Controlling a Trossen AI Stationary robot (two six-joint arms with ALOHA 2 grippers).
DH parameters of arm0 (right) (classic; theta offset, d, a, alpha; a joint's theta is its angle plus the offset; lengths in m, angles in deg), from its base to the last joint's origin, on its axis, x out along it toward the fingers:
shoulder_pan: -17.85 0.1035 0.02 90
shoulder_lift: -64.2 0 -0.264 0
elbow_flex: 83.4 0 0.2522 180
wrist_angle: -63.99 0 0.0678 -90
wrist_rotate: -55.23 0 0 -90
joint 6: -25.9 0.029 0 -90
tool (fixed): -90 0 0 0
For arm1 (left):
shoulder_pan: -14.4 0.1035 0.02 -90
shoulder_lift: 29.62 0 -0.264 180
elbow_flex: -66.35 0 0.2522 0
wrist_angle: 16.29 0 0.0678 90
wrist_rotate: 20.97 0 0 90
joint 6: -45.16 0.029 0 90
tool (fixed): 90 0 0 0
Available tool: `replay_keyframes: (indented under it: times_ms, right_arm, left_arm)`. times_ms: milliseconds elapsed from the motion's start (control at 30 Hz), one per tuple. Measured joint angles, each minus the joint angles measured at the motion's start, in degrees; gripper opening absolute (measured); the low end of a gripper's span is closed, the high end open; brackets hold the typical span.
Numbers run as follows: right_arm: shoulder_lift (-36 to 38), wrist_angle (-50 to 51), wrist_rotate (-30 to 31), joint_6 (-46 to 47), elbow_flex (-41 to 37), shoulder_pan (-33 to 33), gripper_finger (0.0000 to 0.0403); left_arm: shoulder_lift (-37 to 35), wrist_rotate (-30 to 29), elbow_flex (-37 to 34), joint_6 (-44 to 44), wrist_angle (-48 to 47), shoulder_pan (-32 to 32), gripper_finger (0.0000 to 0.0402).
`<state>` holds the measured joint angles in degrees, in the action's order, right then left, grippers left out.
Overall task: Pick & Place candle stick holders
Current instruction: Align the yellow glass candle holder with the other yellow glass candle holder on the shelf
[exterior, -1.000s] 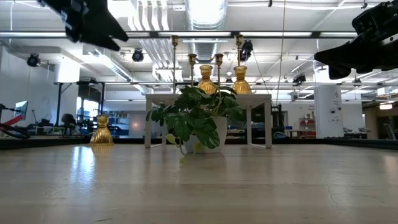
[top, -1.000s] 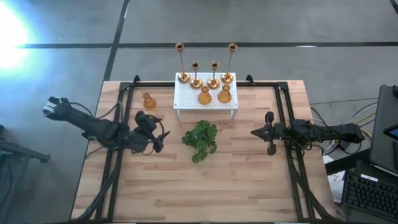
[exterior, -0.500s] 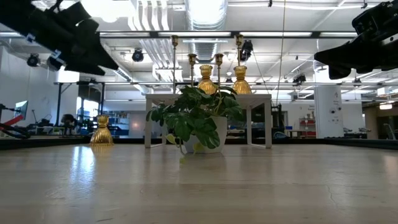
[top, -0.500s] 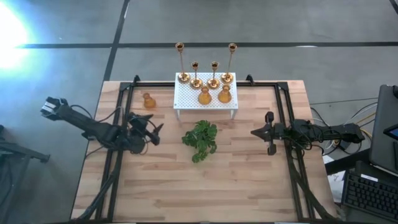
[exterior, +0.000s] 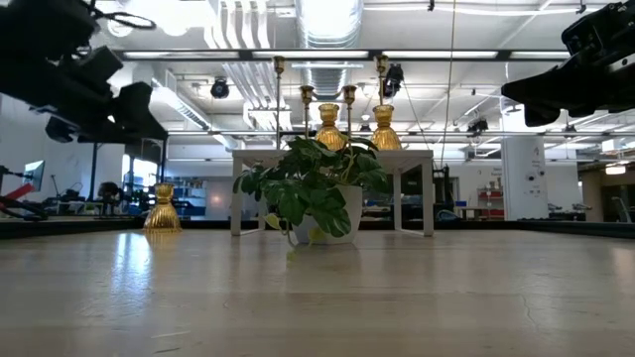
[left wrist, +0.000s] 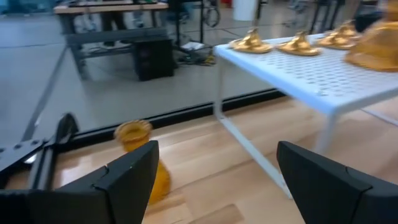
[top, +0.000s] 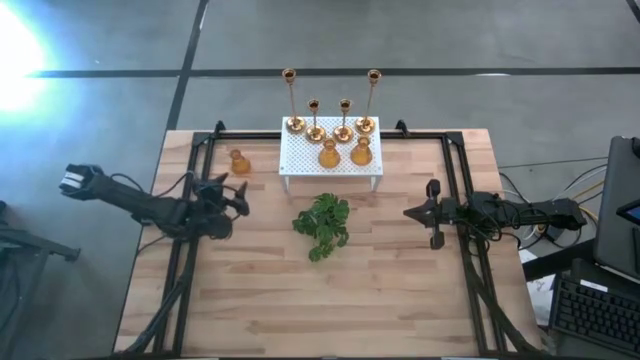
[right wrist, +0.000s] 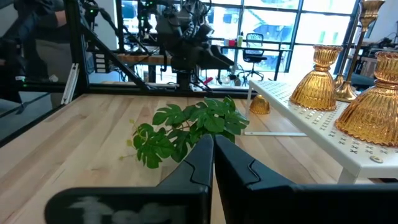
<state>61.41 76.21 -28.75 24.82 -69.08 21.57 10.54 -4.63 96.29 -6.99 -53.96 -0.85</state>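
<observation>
Candle stick holder (top: 239, 161) (squat one) stands alone on the table (top: 300, 300) beside the white stand (top: 330, 170) holding six others, left gripper (top: 238, 199) wide open and empty nearby, right gripper (top: 432, 213) shut, empty, idle; an off-centre approach could topple it.

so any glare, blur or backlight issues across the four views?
High view: blown-out glare at the left edge on the floor. Low view: bright ceiling lights leave both arms as dark silhouettes, and the table shows a sheen. Left wrist view: soft throughout, the lone holder and stand smeared. Right wrist view: sharp on the plant, with bright windows behind it.
</observation>
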Motion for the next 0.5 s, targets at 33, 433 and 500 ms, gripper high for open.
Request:
replay_keyframes:
  times_ms: [33, 433, 500]
  right_arm:
    - [0.0, 0.0, 0.0, 0.0, 0.0, 0.0, 0.0009]
    - [0.0, 0.0, 0.0, 0.0, 0.0, 0.0, 0.0009]
    - [0.0, 0.0, 0.0, 0.0, 0.0, 0.0, 0.0009]
  left_arm:
    - [0.1, 0.0, -0.6, -0.6, 0.1, 0.9, 0.033]
    - [1.2, 1.8, -7.8, -0.2, 7.0, 5.4, 0.033]
    - [1.9, 2.7, -9.2, 0.1, 9.6, 5.6, 0.033]
